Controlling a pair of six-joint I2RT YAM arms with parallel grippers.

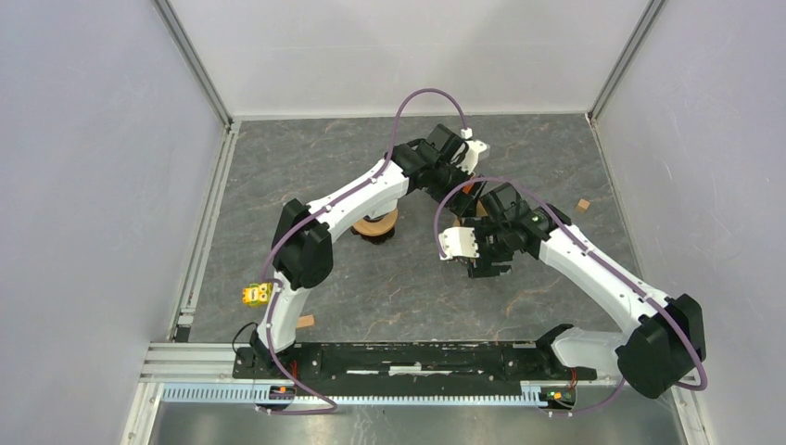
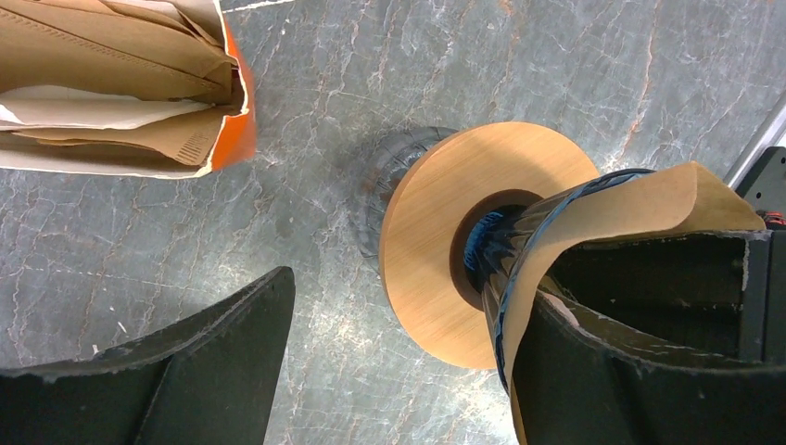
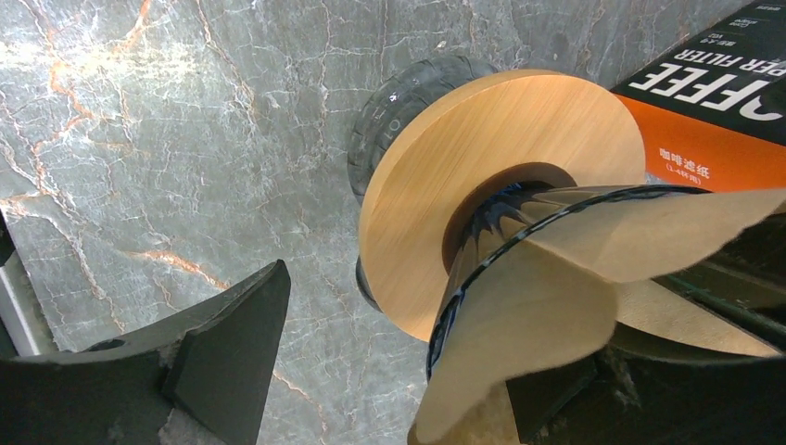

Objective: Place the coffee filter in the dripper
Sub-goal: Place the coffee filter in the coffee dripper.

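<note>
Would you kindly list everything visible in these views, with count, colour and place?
dripper: one, wooden collar on a dark cone, on the table beside the box.
coffee filter: one, brown, in the dripper's cone, flaring past its rim.
filter box: one, orange and black, on the table next to the dripper.
spare filters: several, brown and off-white, inside the box.
scraps: two, brown, one near the table's right edge, one by the left arm's base.
yellow object: one, on the table by the left arm's base.
table: one, grey marbled.
arms: two, white and black.
left claw: black, open.
right claw: black, open.
</note>
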